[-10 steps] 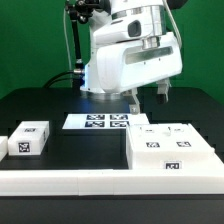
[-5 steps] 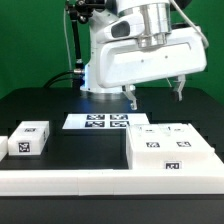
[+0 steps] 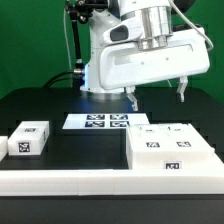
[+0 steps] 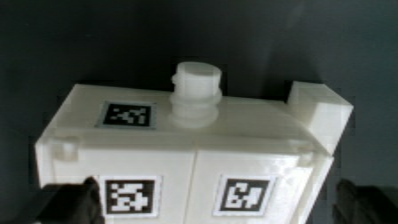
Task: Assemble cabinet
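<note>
The cabinet (image 3: 170, 150) is a large white box with black-and-white tags on top, standing at the exterior view's right. My gripper (image 3: 157, 94) hangs a little above and behind it, open and empty, its fingers (image 3: 133, 98) spread wide. In the wrist view the cabinet (image 4: 178, 150) fills the lower middle of the frame, with a short white peg (image 4: 196, 88) and a raised corner block (image 4: 320, 100) on it. My gripper (image 4: 214, 205) spans most of its width there, and the dark left fingertip hides part of its left edge while the right one sits outside the right wall without touching.
A small white tagged block (image 3: 28, 138) stands at the exterior view's left. The marker board (image 3: 105, 121) lies flat behind the middle. A long low white rail (image 3: 70, 181) runs along the front. The arm's white base (image 3: 100, 70) stands at the back.
The fingers have stayed wide apart over the last second. The hand has shifted slightly toward the exterior view's right, above the cabinet.
</note>
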Tool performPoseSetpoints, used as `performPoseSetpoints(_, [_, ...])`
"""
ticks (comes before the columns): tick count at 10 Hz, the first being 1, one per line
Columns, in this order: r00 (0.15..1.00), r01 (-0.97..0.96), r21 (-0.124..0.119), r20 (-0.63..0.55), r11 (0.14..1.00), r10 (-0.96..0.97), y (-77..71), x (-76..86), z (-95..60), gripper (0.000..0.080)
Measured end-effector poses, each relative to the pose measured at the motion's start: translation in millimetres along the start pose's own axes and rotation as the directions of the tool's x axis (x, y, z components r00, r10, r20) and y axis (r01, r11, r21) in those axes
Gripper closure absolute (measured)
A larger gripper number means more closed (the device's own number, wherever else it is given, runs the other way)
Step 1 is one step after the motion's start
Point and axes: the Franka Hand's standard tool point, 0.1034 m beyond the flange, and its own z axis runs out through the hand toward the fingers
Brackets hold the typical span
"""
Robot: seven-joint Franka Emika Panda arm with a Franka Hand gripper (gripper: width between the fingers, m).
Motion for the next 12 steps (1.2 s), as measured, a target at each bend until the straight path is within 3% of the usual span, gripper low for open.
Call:
performPoseSetpoints(3, [0.993, -0.108, -0.019, -0.056, 0.994, 0.107, -9.6, -20.5, 8.9, 0.0151])
performPoseSetpoints(4, [0.992, -0.108, -0.023, -0.071, 0.994, 0.106, -5.9, -26.7, 10.8, 0.0151])
performPoseSetpoints(8, [0.991, -0.087, -0.023, -0.103, 0.996, 0.085, -5.2, -24.8, 10.3, 0.0151])
performPoseSetpoints(10, [0.988, -0.083, -0.024, -0.130, 0.996, 0.079, -3.1, -40.7, 15.4, 0.0151])
performPoseSetpoints(12, [0.961, -0.066, -0.014, -0.269, 0.998, 0.060, -4.3, -34.6, 18.0, 0.0151])
